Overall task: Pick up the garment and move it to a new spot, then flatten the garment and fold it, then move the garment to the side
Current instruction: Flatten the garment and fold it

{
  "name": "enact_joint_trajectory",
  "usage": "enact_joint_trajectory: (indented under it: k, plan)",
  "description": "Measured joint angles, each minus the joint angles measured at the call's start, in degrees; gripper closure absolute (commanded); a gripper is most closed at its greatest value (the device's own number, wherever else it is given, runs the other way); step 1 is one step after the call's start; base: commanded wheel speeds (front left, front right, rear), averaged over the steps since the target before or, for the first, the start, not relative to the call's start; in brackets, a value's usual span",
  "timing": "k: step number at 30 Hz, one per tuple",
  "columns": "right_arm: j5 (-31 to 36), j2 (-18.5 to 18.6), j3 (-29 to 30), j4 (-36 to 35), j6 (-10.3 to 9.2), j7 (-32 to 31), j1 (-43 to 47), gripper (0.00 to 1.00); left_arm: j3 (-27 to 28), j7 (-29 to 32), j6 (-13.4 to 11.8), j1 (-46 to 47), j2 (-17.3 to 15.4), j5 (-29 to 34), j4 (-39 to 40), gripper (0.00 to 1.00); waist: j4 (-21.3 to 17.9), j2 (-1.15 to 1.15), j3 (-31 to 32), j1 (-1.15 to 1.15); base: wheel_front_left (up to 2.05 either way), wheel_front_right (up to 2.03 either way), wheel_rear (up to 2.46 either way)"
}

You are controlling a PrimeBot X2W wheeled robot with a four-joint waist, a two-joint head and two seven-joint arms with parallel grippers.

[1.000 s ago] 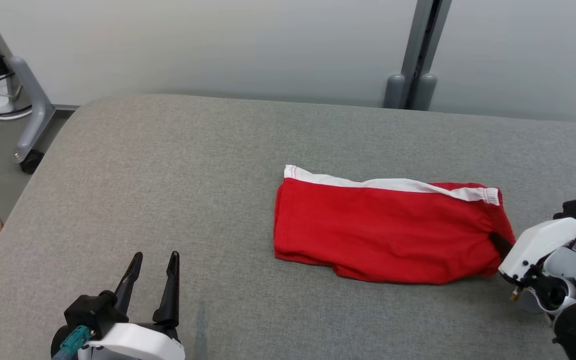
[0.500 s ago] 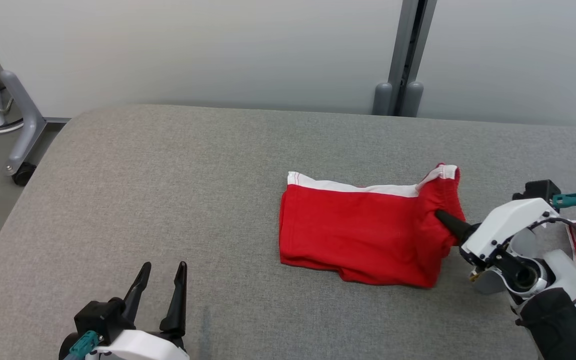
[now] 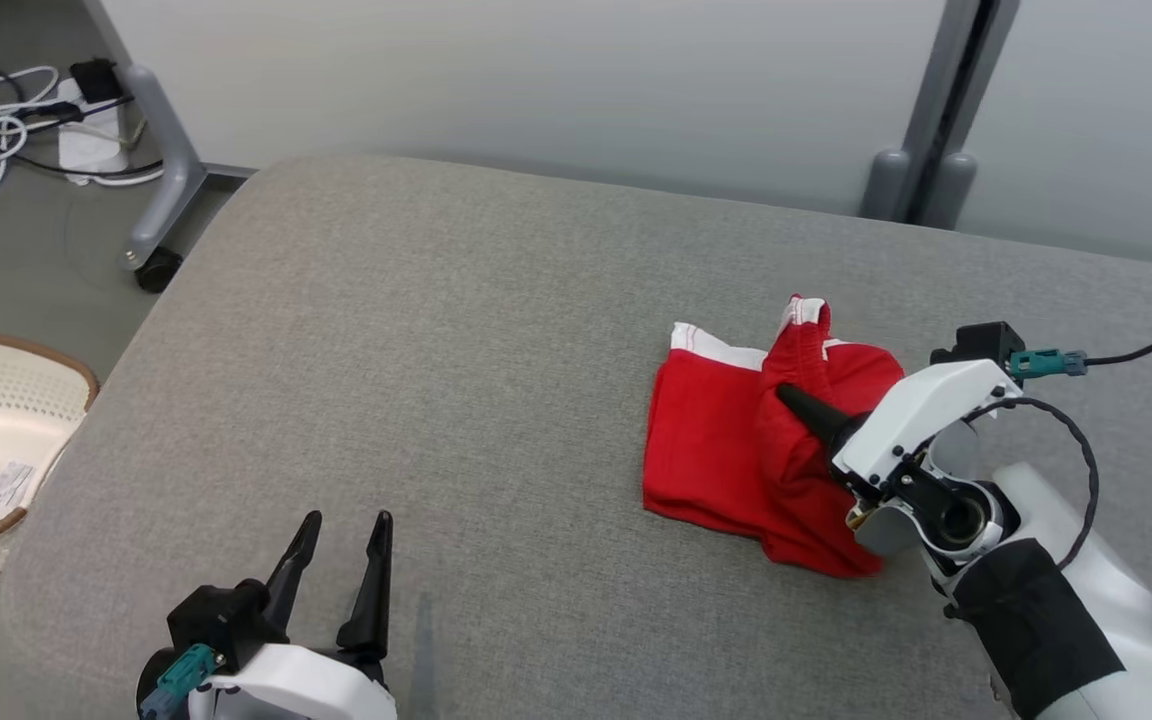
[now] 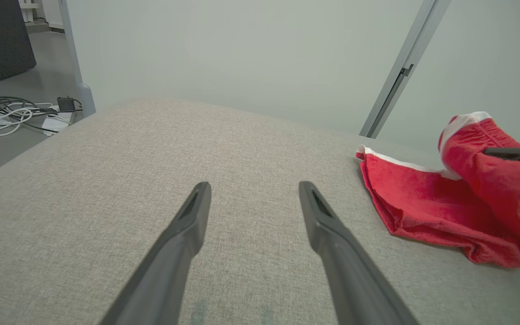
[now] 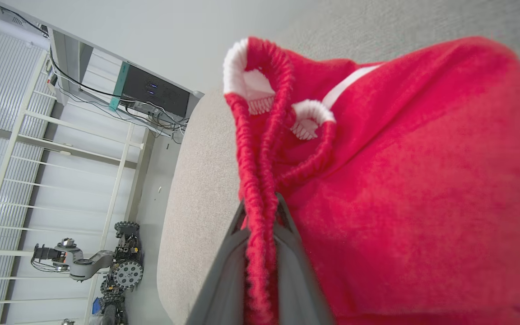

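The light is soft, even and bright, like a room lit from above. Shadows are weak. A thin dark shadow lies under the near edge of the red garment (image 3: 706,450) on the grey bench (image 3: 436,350). The head view is sharp. In the right wrist view the red cloth is very close and fuzzy, and the white rails (image 5: 75,153) at the left edge lean. In the left wrist view the left gripper (image 4: 253,192) looks stretched long toward the bottom edge.
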State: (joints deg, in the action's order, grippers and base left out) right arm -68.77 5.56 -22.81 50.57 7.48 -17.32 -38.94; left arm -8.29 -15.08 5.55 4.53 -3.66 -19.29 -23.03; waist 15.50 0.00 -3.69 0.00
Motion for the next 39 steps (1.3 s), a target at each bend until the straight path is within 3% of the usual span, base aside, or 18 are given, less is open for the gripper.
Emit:
enact_joint_trajectory:
  k: [11, 12, 13, 24, 32, 39]
  plan:
    - [0.6, -2.1, -3.7, 7.6, 0.00, 1.5, -3.9, 0.98, -0.5, 0.0, 0.0, 0.8, 0.3, -0.1, -0.7, 0.00, 4.3, 0.00, -1.7, 0.00, 0.00, 0.00, 0.00]
    - [0.6, -2.2, -3.9, 7.9, 0.00, 1.7, -4.1, 0.60, -0.5, 0.0, 0.0, 0.9, 0.3, -0.1, -0.8, 0.00, 4.4, 0.00, -1.7, 0.00, 0.00, 0.00, 0.00]
    - [0.4, -2.3, -4.1, 8.1, 0.00, 2.0, -4.3, 0.00, -0.4, 0.0, 0.0, 0.9, 0.3, -0.1, -0.8, 0.00, 4.3, 0.00, -1.7, 0.00, 0.00, 0.00, 0.00]
    - [-3.5, -2.5, -7.3, -0.7, 0.00, 5.9, -3.6, 0.00, 0.1, 0.0, 0.0, 0.9, 0.3, 0.0, -1.0, 0.00, 0.5, 0.00, -0.4, 0.00, 0.00, 0.00, 0.00]
    - [-1.4, 5.1, -9.4, -9.5, 0.00, 14.1, 0.3, 0.00, 1.2, 0.0, -0.3, 0.2, -0.1, 0.3, 0.9, 0.00, -2.9, 0.00, 1.5, 0.00, 0.00, 0.00, 0.00]
    - [2.1, 9.2, -11.3, -11.0, 0.00, 19.6, 2.4, 0.00, 1.5, 0.0, -0.5, -0.8, -0.1, 0.7, 2.0, 0.00, -5.3, 0.00, 2.3, 0.00, 0.00, 0.00, 0.00]
